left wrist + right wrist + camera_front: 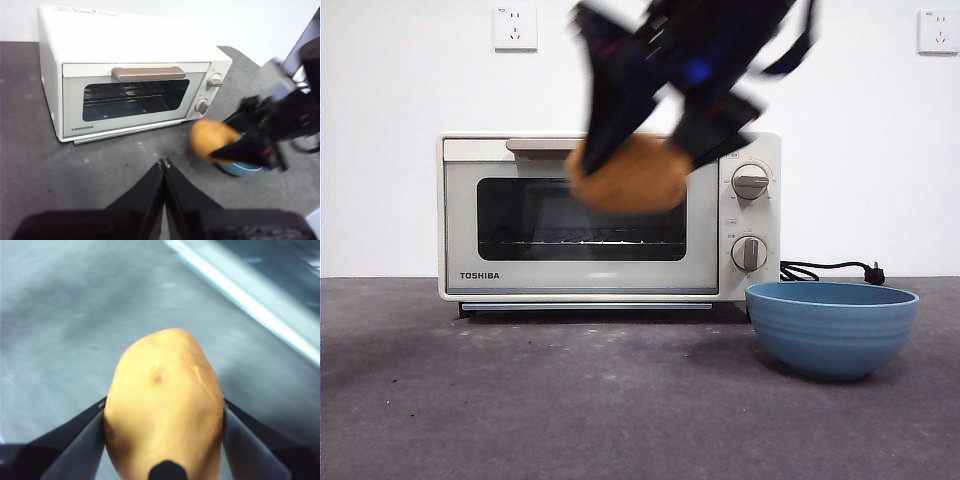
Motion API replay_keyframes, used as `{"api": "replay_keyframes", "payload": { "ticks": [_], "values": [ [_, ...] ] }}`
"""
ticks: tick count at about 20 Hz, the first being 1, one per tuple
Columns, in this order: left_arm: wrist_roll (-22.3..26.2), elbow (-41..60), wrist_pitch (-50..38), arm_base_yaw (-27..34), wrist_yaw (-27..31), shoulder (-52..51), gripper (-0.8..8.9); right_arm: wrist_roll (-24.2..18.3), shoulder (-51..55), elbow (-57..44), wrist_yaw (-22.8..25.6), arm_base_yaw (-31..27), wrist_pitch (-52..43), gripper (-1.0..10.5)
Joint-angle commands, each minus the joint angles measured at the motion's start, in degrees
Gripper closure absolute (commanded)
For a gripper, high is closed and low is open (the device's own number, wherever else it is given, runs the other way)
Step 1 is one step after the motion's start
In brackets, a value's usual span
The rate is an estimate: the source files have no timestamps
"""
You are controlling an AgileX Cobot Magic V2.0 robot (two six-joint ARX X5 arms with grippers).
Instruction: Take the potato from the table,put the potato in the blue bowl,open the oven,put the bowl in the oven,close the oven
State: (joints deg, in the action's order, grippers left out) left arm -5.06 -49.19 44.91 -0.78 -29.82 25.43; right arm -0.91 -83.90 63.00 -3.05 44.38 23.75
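Note:
My right gripper [635, 160] is shut on the orange-tan potato [628, 175], holding it in the air in front of the oven [610, 217], blurred by motion. The right wrist view shows the potato [164, 405] wedged between both jaws above the grey table [75, 340]. From the left wrist view the potato [212, 140] hangs just left of the blue bowl [240, 167], which the right arm mostly hides. The blue bowl [831, 327] stands empty on the table [570, 400], right of the oven. The oven door is closed. My left gripper [163, 162] is shut and empty, above the table before the oven [130, 75].
The oven's black cord [830, 269] trails on the table behind the bowl. Two wall sockets [515, 27] sit high on the white wall. Bare table lies in front of the oven and left of the bowl.

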Motion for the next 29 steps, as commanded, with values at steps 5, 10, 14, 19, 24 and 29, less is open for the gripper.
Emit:
{"api": "replay_keyframes", "payload": {
  "ticks": [5,10,14,19,24,29],
  "values": [
    [0.8,0.0,-0.3,0.0,-0.3,-0.1,8.21,-0.6,7.5,-0.1,0.4,-11.0,13.6,9.6],
    [0.8,0.0,-0.3,0.0,-0.3,0.0,8.21,-1.1,6.8,-5.1,0.0,-17.3,10.4,9.6],
    [0.8,0.0,-0.7,0.0,-0.3,1.2,8.21,-1.0,4.3,-12.2,-2.7,-18.9,3.5,9.6],
    [0.8,0.0,-0.7,0.0,-0.3,1.9,8.21,-0.7,-1.8,-13.7,-2.8,-18.9,-1.7,9.6],
    [0.9,0.0,-0.7,0.0,-0.3,1.9,8.21,-0.7,-5.4,-13.7,-2.6,-18.9,-2.0,8.0],
    [0.8,0.0,-1.1,0.0,-0.3,1.9,8.21,-0.5,-3.1,-13.6,-2.6,-18.9,-2.3,4.4]
  ]
}}
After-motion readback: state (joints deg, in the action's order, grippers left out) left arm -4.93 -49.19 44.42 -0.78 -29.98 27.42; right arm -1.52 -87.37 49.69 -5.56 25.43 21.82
